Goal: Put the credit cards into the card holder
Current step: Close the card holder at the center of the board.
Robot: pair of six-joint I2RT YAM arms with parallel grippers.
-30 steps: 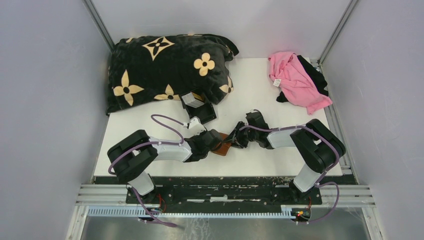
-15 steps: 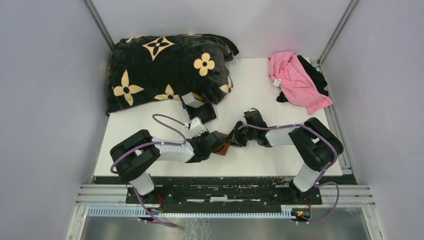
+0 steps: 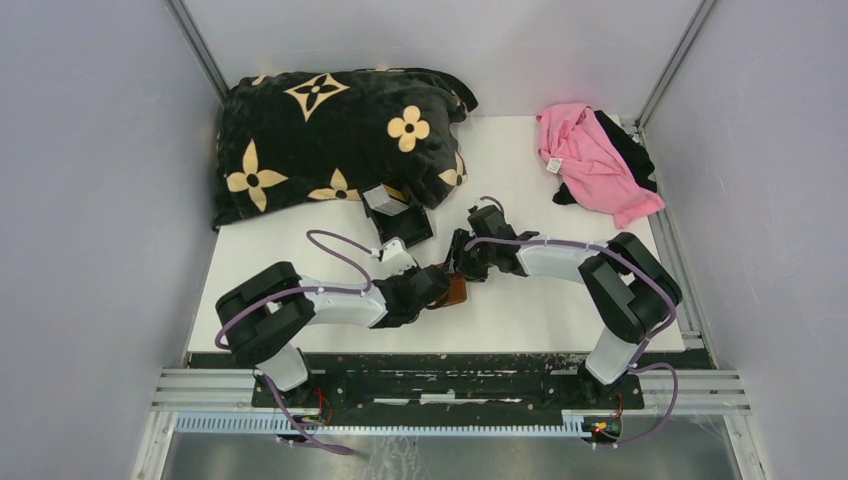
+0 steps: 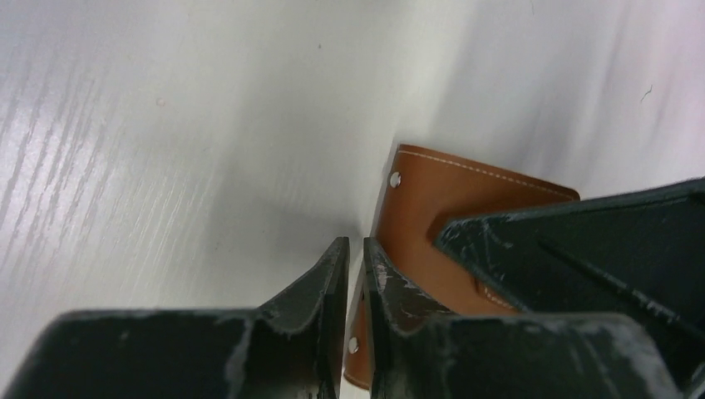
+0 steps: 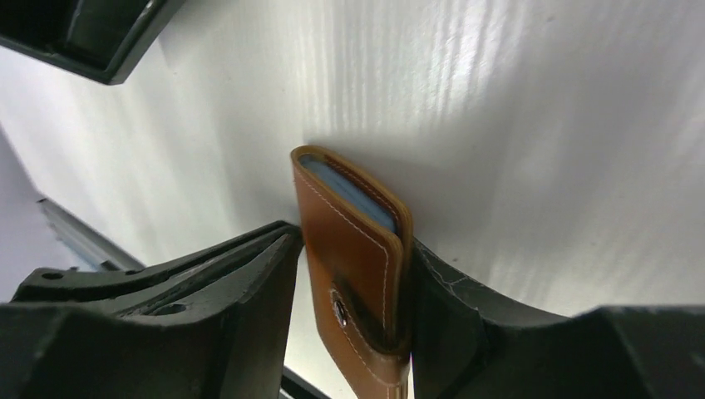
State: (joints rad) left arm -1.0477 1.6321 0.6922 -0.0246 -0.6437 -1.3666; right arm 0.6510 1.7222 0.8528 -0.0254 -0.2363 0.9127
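The brown leather card holder (image 5: 349, 241) stands folded on edge on the white table, between my two grippers near the table's middle (image 3: 456, 291). A grey-blue credit card (image 5: 353, 189) shows as a thin edge inside its fold; other cards are in the black tray. My right gripper (image 5: 353, 243) is open astride the holder: the right finger rests against it and a slim gap shows at the left finger. My left gripper (image 4: 356, 249) is shut on a thin leather flap of the card holder (image 4: 449, 208), with a snap rivet showing between the fingers.
A black plastic tray (image 3: 405, 222) sits just beyond the grippers, against a black flower-patterned cushion (image 3: 330, 140) at the back left. A pink cloth on a dark one (image 3: 592, 165) lies at the back right. Grey walls close in on both sides.
My right gripper has swung left and away from the bases, over the card holder, and its jaws have widened. The left gripper keeps its hold and has barely moved.
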